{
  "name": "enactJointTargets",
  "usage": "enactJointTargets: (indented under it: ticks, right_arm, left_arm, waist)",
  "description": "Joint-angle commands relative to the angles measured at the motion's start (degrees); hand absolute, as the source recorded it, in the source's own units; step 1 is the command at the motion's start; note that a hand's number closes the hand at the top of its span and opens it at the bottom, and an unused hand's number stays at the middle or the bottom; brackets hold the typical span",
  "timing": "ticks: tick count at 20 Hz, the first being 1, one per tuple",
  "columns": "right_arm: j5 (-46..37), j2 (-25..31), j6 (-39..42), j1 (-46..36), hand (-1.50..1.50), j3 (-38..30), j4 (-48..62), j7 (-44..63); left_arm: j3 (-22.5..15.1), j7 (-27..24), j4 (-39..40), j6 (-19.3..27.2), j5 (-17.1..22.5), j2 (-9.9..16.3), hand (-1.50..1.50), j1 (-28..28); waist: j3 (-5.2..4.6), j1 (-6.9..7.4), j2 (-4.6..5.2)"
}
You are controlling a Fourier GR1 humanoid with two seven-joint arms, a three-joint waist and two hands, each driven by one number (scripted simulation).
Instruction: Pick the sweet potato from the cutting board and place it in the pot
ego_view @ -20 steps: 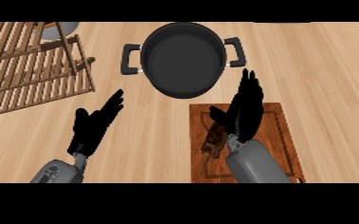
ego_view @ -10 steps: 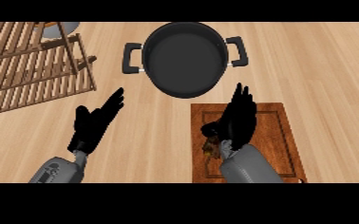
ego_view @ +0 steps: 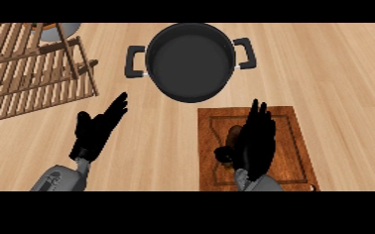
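Head view — wooden counter [ego_view: 322,64], rack [ego_view: 44,69] at left.

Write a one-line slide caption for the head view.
Right hand over the sweet potato on the cutting board, pot beyond, left hand resting open.

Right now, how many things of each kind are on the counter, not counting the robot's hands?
Pot: 1
Cutting board: 1
Sweet potato, mostly hidden under the right hand: 1
Wooden rack: 1
Grey round thing at the top left, cut off: 1
Total: 5
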State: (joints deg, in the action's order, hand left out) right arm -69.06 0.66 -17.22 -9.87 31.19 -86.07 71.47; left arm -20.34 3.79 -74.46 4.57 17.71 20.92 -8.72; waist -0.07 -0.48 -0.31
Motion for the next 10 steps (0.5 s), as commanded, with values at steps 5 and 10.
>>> enactJointTargets:
  ticks: [5, 10]
  right_arm:
    - [0.5, -0.6, -4.5, 7.5, -1.50, 2.5, -8.9, 6.6]
    - [2.6, -0.6, -8.0, 10.7, -1.50, 1.5, -13.7, 1.0]
  left_arm:
    - [0.1, -1.9, 0.3, -1.0, -1.9, -1.4, 0.00, 1.7]
    - [1.6, 1.5, -3.9, -1.5, -1.3, 0.6, 0.00, 2.8]
  waist:
    - [0.06, 0.18, 0.25]
    - [0.09, 0.38, 0.12]
